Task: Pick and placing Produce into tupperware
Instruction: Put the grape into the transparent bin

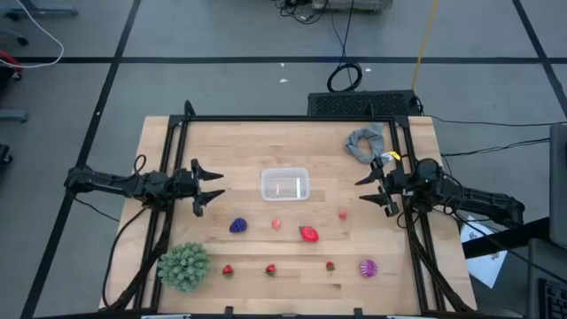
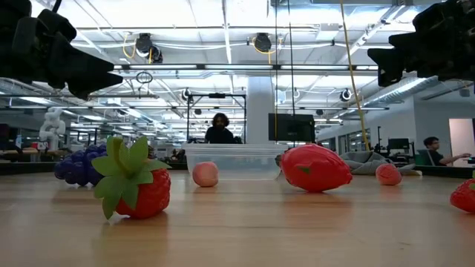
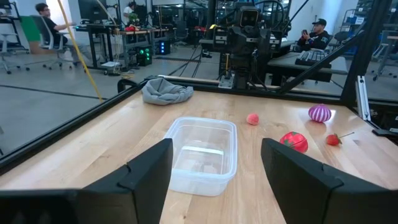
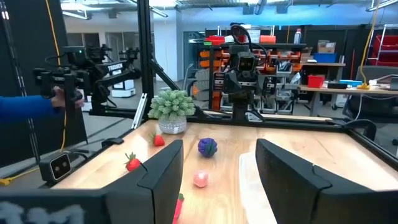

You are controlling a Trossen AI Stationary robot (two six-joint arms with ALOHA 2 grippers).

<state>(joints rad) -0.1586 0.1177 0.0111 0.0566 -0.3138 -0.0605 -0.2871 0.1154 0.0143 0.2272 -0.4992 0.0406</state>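
The clear tupperware stands at the table's middle, and nothing shows inside it. The produce lies loose on the wood on its near side: purple grapes, a pink fruit, a large red fruit, another pink fruit, three small strawberries and a purple-and-white striped ball. My left gripper hovers open at the table's left edge, pointing level toward the tub. My right gripper hovers open at the right edge, facing it. Neither holds anything.
A green potted plant sits at the near left corner. A grey cloth lies at the far right. Black frame rails run along the table's edges. A person's blue sleeve shows beyond the table in the right wrist view.
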